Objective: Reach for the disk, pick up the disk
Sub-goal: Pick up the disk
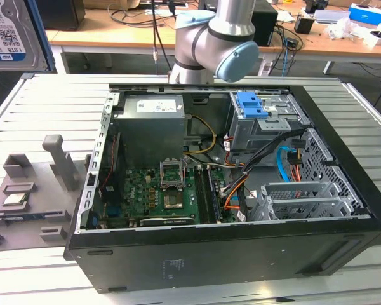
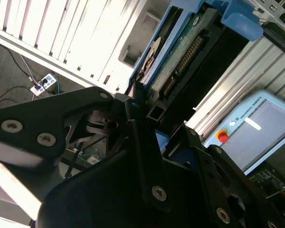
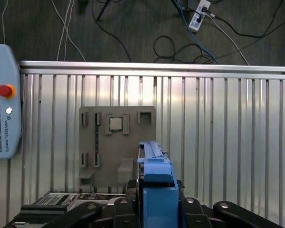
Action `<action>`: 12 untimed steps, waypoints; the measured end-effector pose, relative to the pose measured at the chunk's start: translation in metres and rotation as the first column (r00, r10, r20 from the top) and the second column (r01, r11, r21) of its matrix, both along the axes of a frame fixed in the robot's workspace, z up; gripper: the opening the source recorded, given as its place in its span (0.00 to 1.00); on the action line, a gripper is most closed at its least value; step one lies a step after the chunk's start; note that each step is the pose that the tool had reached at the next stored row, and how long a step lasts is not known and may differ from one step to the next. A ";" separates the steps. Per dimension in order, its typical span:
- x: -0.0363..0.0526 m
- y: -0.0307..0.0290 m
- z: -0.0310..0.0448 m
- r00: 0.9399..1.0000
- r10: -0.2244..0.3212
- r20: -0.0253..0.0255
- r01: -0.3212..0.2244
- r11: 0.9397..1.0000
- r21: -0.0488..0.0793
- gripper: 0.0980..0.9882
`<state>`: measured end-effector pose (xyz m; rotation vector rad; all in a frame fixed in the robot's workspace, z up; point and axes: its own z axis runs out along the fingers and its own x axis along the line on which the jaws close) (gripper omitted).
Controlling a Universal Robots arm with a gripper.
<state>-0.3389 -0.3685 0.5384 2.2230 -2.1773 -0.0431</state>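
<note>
The disk (image 1: pixel 13 32) hangs high in the air at the exterior view's upper left, its silver face with the white-and-blue label toward the camera and its blue bracket along one edge. In the second wrist view the disk (image 2: pixel 180 52) shows its green circuit board and connector row. My gripper (image 2: pixel 145 107) is shut on its near end, with black fingers on both faces. In the first wrist view the disk (image 3: pixel 154 161) stands edge-on, blue bracket uppermost, clamped in my gripper (image 3: pixel 156 197) well above the table.
An open computer case (image 1: pixel 241 254) lies on the slatted metal table (image 1: pixel 51 101), with a blue latch (image 1: pixel 251 105) on its drive cage. A grey holder (image 3: pixel 116 142) with upright posts lies below the disk. A teach pendant (image 3: pixel 2 114) lies beside the table.
</note>
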 end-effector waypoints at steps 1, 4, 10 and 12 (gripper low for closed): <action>0.0020 0.0000 0.0000 1.000 0.000 0.000 0.000 1.000 0.000 0.30; 0.0106 0.0000 0.0000 1.000 0.000 0.000 0.000 1.000 0.000 0.30; 0.0288 0.0001 0.0000 1.000 0.000 0.000 0.000 1.000 0.000 0.30; 0.0355 0.0002 0.0000 1.000 0.000 0.000 0.000 1.000 0.000 0.30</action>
